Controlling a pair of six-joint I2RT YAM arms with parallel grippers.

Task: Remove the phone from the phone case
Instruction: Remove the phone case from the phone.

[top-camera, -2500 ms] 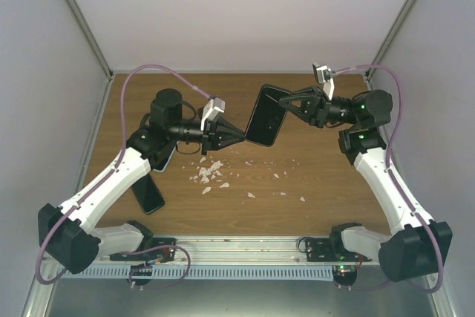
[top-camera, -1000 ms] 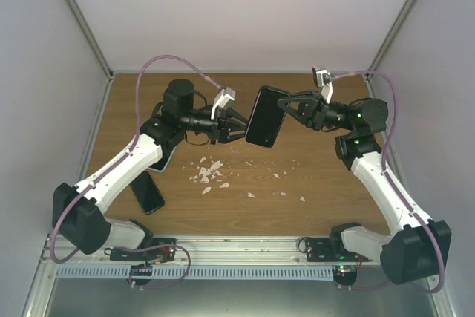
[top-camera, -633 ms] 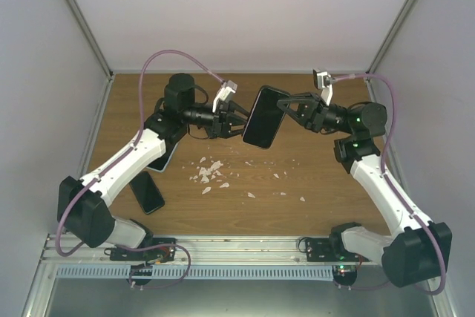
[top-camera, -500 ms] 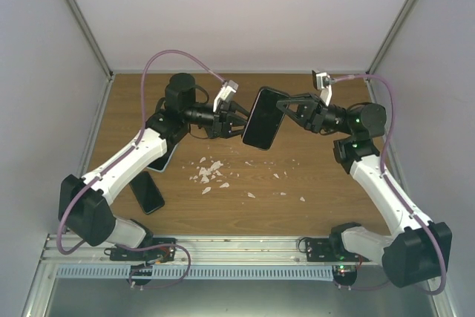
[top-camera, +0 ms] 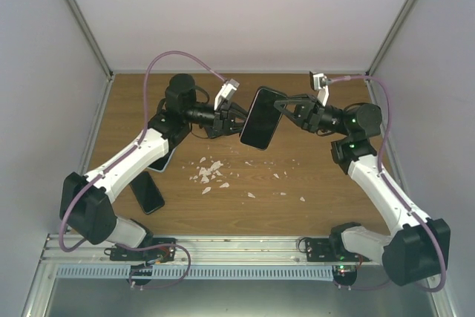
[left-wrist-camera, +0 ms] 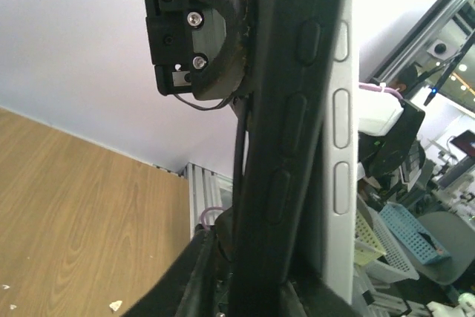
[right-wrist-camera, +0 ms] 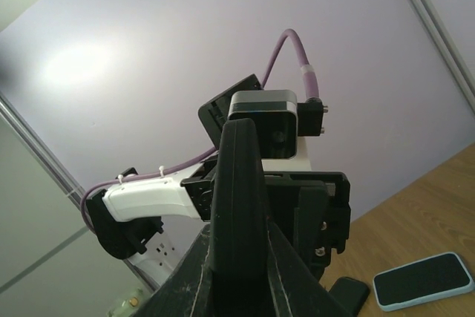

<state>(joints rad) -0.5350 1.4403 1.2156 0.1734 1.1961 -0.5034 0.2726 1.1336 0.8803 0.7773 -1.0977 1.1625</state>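
Observation:
A phone in its black phone case hangs tilted in the air over the middle of the table. My right gripper is shut on its right side; in the right wrist view the case's rounded black edge stands between the fingers. My left gripper meets the left edge. In the left wrist view that gripper pinches the black case wall. The phone's silver side, with its buttons, stands just to the right of that wall.
A dark phone lies flat on the wooden table near the left arm. A pale blue cased phone is partly under that arm, also in the right wrist view. White crumbs are scattered mid-table. Grey walls enclose three sides.
My left gripper has swung up and right onto the phone's left edge, and its jaws widened briefly, then narrowed. The right arm has carried the phone slightly to the left.

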